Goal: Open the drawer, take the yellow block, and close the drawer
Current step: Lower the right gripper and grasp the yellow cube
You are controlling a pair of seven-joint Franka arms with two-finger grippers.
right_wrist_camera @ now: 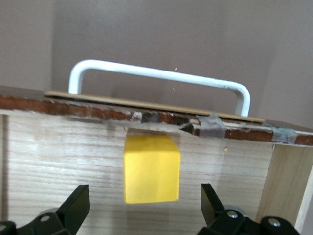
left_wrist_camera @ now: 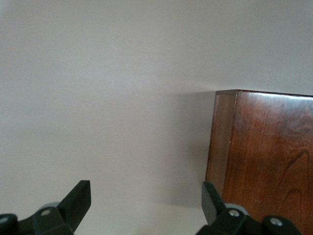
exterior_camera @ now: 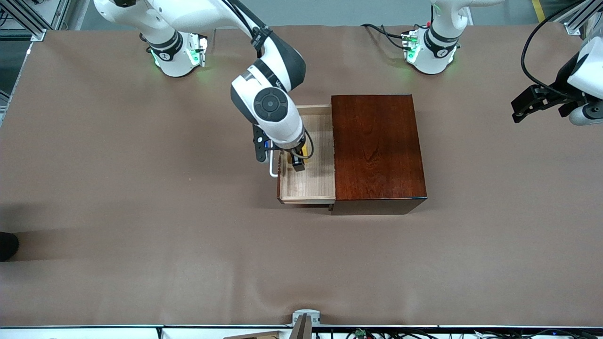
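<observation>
Right tool (right_wrist_camera: 142,205) (released) straddles the yellow block (right_wrist_camera: 150,169) against the open drawer (exterior_camera: 314,188) front; left tool (left_wrist_camera: 142,205) released, waiting.

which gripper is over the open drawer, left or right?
The right gripper: it hangs open inside the pulled-out drawer, fingers either side of the yellow block. The left gripper waits open near the left arm's end of the table.

Robot lab, covered table (exterior_camera: 141,212), aluminium framing (exterior_camera: 28,19), cables (exterior_camera: 381,32)
</observation>
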